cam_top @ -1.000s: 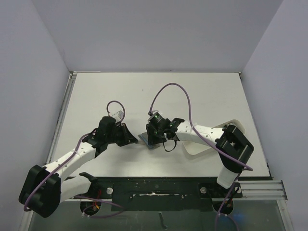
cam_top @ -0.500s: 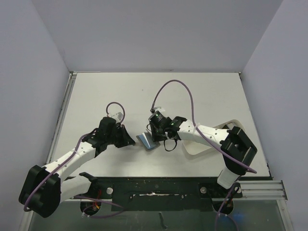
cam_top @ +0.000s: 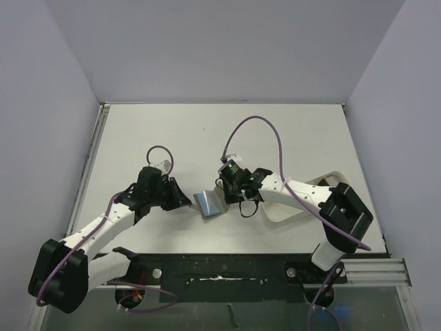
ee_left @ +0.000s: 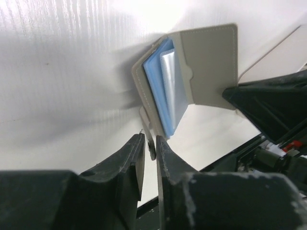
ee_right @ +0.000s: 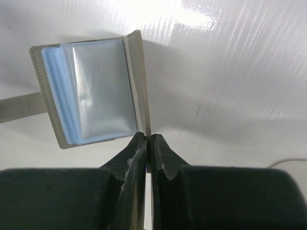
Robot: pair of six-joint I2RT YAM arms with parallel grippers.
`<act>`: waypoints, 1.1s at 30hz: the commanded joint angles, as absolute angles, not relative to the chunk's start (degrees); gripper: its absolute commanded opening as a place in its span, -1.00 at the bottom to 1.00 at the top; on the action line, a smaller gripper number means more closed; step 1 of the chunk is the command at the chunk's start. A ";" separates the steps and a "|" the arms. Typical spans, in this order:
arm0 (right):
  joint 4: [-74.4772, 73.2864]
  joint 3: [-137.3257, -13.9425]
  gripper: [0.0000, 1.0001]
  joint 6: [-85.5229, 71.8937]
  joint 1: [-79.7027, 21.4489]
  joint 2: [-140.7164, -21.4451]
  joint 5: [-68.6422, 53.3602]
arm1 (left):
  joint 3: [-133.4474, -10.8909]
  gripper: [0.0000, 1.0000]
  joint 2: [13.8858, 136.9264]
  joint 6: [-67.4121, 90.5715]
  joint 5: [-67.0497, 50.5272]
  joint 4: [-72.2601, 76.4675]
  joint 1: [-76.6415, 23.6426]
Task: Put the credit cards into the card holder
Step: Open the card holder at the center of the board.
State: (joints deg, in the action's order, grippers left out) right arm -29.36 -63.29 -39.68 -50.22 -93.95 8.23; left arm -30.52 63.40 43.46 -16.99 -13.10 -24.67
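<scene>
So, my right hand [ee_right: 148,143] just snapped shut on the holder's [ee_right: 88,91] cover edge, while my left hand [ee_left: 150,143] loosened around the tab [ee_left: 145,120]. Is it still gripping? Can't tell. Holder hangs open above the table [cam_top: 207,131] between them, pockets showing, ready for filling.

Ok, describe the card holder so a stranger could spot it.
Above the white table, look near the front edge, between the left gripper and right gripper. The card holder hangs open there: a small grey-olive folding wallet with light blue lining, unlike the white tray to its right.
</scene>
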 commanded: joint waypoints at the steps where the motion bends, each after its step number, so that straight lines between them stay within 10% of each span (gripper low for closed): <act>1: -24.26 -59.41 -1.00 -42.03 -49.19 -89.71 5.85 | -28.25 -0.58 60.53 46.62 -23.11 -6.43 -21.31; 13: -21.11 -55.83 -1.00 -40.64 -48.09 -88.52 3.53 | -22.17 0.05 64.93 50.94 -29.91 13.40 -19.57; 33: -19.51 -54.73 -1.00 -40.85 -47.94 -89.33 2.83 | -22.15 0.07 76.71 49.44 -24.28 21.35 -20.65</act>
State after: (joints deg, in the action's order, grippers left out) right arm -21.85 -55.16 -41.01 -48.05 -90.43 3.18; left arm -20.69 76.18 51.83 -27.38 18.87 -20.53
